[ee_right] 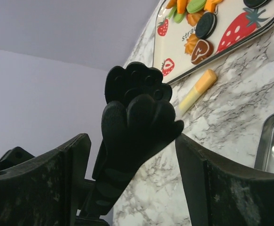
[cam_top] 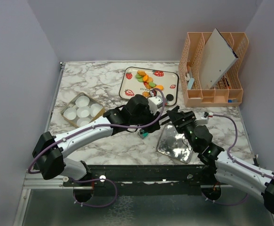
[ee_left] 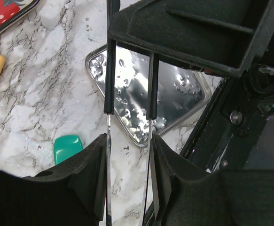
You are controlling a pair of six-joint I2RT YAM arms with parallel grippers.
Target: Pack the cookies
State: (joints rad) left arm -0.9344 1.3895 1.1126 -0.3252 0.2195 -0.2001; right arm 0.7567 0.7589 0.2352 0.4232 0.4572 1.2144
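Cookies [cam_top: 146, 79]: about ten, one tray [cam_top: 137, 88] | left hand [ee_left: 129, 148] grips one tongs [ee_left: 108, 84] | right hand [ee_right: 132, 141] wide

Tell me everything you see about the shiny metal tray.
The metal tray is silvery and mirror-bright, rectangular with rounded corners and a low raised rim. It lies flat on the marble table, turned at an angle, near the front edge. Its visible floor is bare; the right arm hides one part from above.
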